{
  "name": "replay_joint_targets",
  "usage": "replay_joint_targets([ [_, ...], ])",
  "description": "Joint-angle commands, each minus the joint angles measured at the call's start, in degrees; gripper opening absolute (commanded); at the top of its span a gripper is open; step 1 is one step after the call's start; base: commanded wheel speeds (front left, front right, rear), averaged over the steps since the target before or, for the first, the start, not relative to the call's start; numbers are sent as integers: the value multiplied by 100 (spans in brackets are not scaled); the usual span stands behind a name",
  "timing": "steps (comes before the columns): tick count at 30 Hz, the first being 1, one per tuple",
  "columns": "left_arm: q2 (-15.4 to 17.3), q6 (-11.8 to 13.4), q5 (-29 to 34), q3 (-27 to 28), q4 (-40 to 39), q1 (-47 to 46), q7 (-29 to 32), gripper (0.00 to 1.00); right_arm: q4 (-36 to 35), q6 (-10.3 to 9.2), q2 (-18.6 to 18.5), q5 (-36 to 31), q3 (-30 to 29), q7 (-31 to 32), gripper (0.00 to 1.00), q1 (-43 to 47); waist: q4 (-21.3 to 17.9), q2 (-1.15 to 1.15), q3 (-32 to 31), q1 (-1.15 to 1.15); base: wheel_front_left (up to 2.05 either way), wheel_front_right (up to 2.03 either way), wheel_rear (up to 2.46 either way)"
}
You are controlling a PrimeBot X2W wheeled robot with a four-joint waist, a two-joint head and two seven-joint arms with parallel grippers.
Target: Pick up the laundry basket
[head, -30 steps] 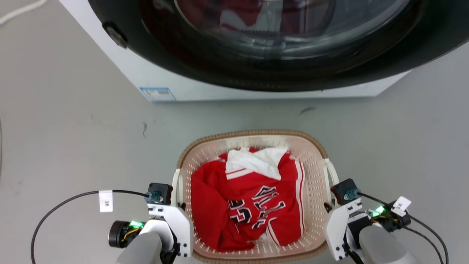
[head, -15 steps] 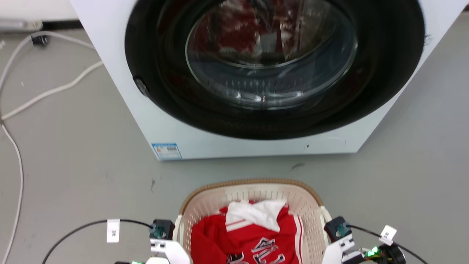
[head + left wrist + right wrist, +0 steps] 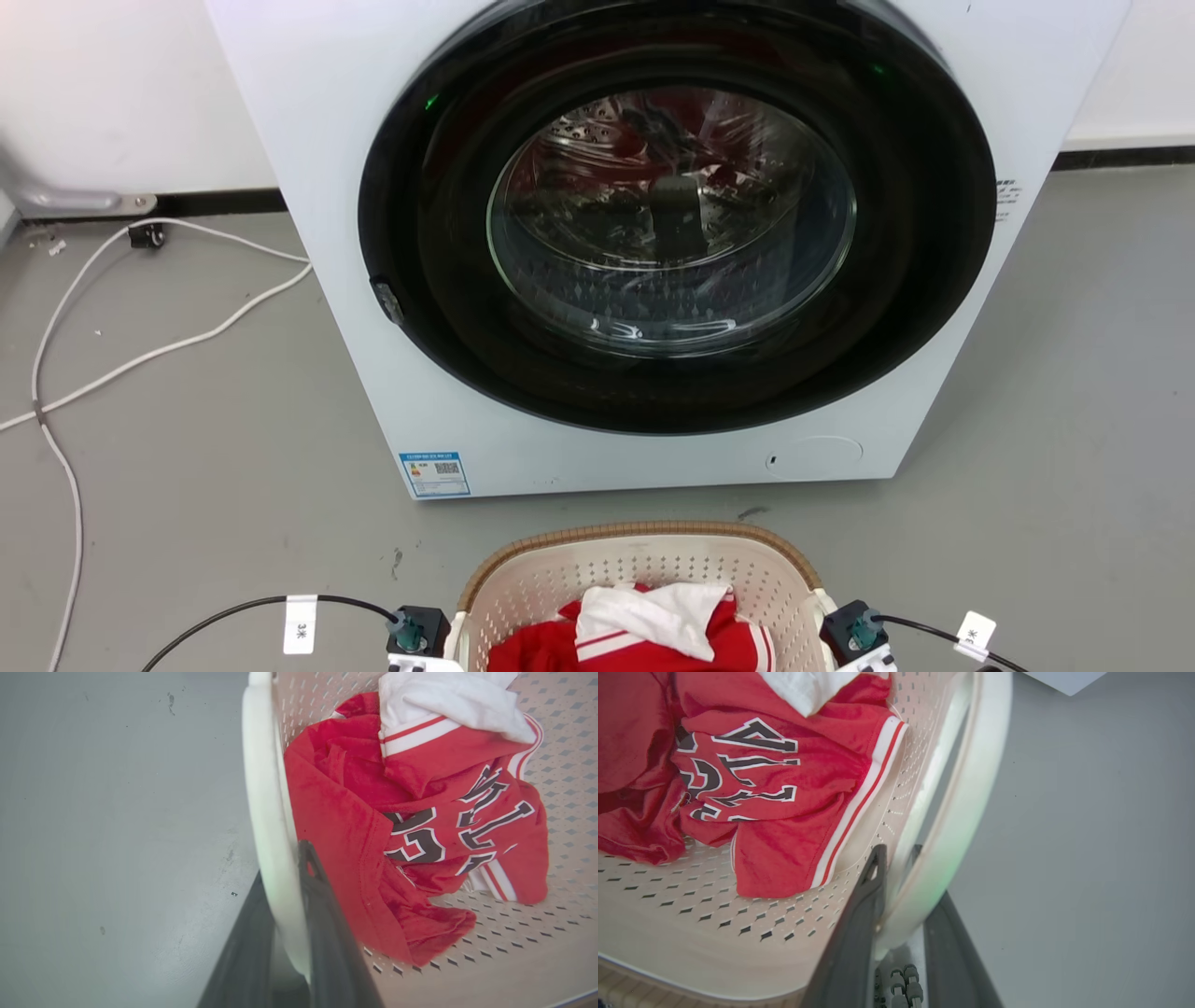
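1. Showing at the bottom middle of the head view: laundry basket (image 3: 635,534), cream perforated plastic with a brown woven-look rim. It is in front of the washing machine, near it but apart. Its base is off the floor.
2. Left gripper (image 3: 281,863): two dark fingers drawn in to a narrow gap with the basket's white loop handle (image 3: 264,788) clamped between them. One finger is on the floor side and one on the basket side, and both touch the handle.
3. Right gripper (image 3: 899,851): the same narrow hold on the opposite loop handle (image 3: 971,812). The handle is pinched between the fingers. One finger is on the basket side, and the other is partly hidden behind the handle.
4. Red jersey (image 3: 355,826): crumpled, with black-and-white lettering and red-and-white trim, lying on the basket's bottom.
5. White garment (image 3: 444,700): lies on top of the jersey, at the basket's end nearer the washer.
6. Washing machine (image 3: 308,140): white front-loader with a round black door and a glass window (image 3: 672,224). A blue label (image 3: 434,473) is at the front's lower corner.
7. White cable (image 3: 168,345): trails across the grey floor (image 3: 1074,420) on the robot's left of the washer.
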Motion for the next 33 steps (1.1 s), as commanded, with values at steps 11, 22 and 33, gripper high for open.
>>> replay_joint_targets([
  [11, 14, -20, -229, -248, -23, 20, 305, 0, 9, 0, 1, 274, 365, 205, 0, 18, -10, 0, -127, 1, 0, 0, 0],
  [22, 66, -20, -438, -438, -21, -31, 382, 0, 28, -1, -22, 447, 522, 291, 0, -47, -7, 0, -123, 1, 0, 0, 0],
  [33, 94, -20, -571, -597, -19, -33, 381, 0, 34, -1, -34, 557, 646, 306, 0, -98, 0, 0, -119, 1, 0, 0, 0],
])
